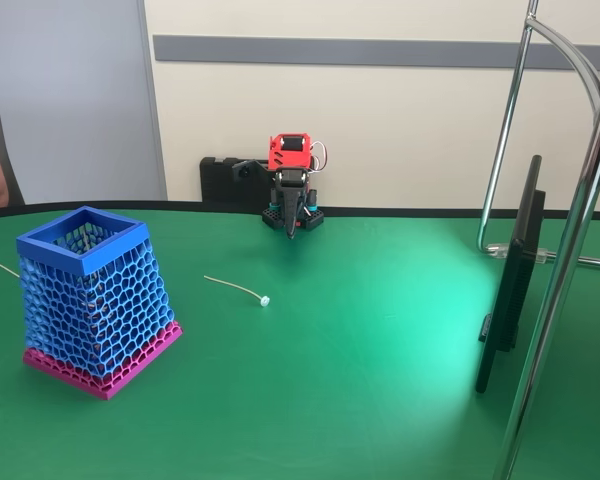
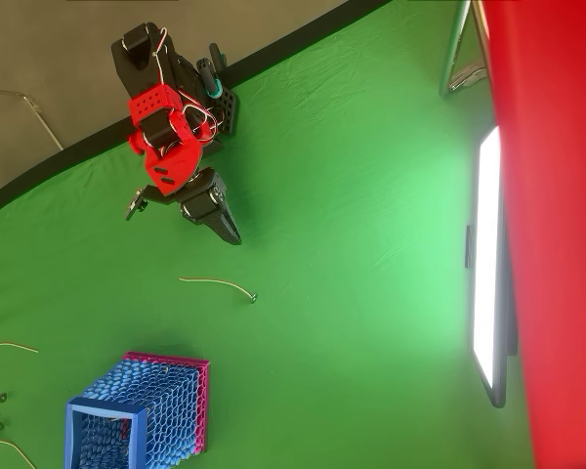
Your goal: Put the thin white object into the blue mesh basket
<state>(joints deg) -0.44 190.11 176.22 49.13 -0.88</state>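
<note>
The thin white object (image 1: 236, 289), at the pressed-together gripper's (image 2: 230, 233) seven o'clock overhead, looks light and limp; pinch mid-strand.

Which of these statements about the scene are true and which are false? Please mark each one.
1. The thin white object lies on the green table. True.
2. The thin white object is already inside the blue mesh basket. False: it lies outside, apart from the basket.
3. The tool holds the thin white object. False: it holds nothing and is apart from it.
4. The blue mesh basket stands upright, opening upward. True.
</note>
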